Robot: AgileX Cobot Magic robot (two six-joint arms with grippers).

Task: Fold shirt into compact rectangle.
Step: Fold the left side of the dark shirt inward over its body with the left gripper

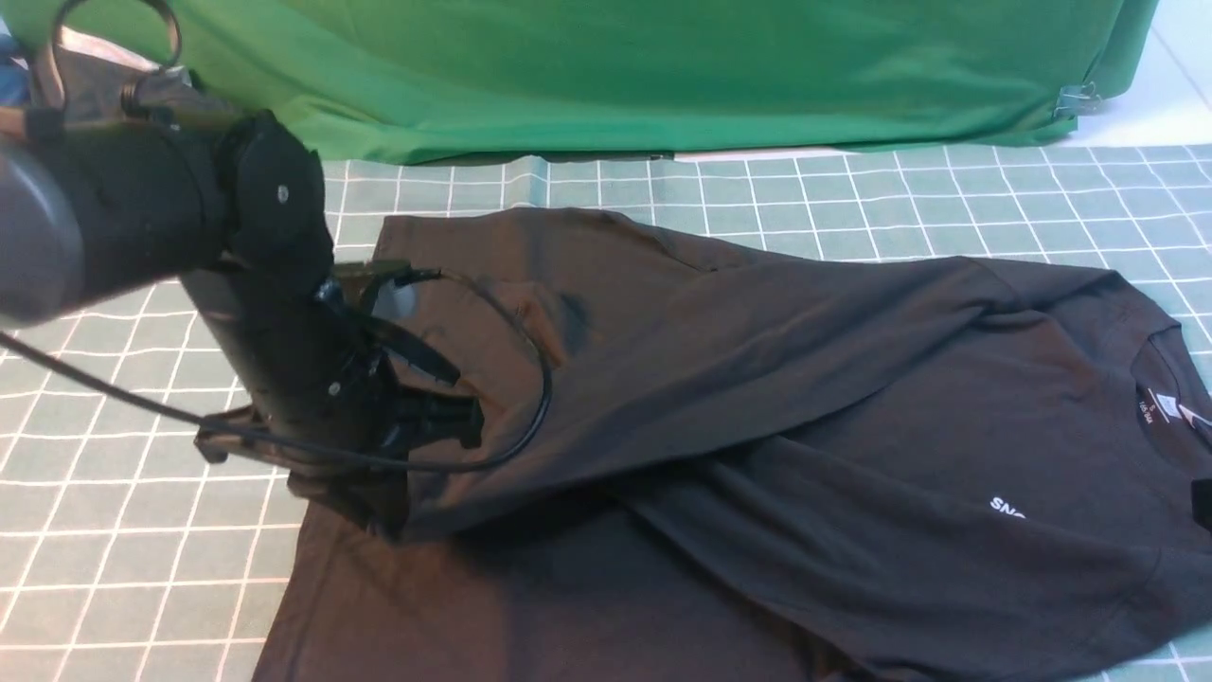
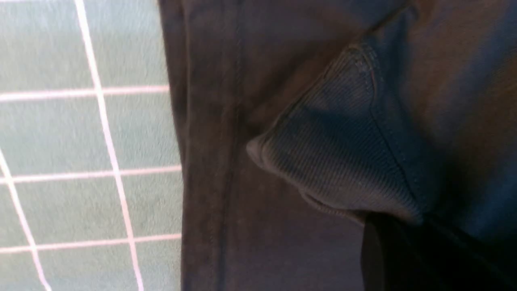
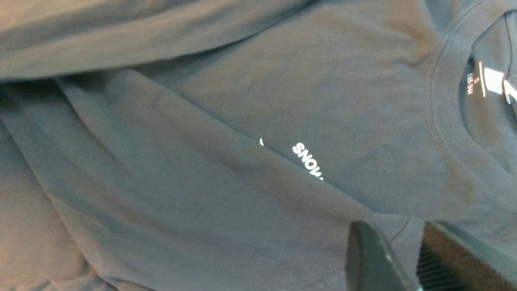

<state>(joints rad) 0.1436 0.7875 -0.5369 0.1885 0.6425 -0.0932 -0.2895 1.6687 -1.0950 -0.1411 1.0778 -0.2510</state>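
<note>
Shirt (image 1: 757,379) cuff (image 2: 335,153) pinched in left jaws; right jaws parted above chest.

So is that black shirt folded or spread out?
Partly folded: the black long-sleeved cotton shirt lies spread on the checked mat, one sleeve laid across its body, hiding part of the white print.

Soft, even light; the shirt (image 1: 805,398) renders brownish with low contrast. A deep shadow lies under its lifted fold. The grid mat (image 2: 48,129) blurs in the left wrist view; the left arm (image 1: 57,227) is defocused.
</note>
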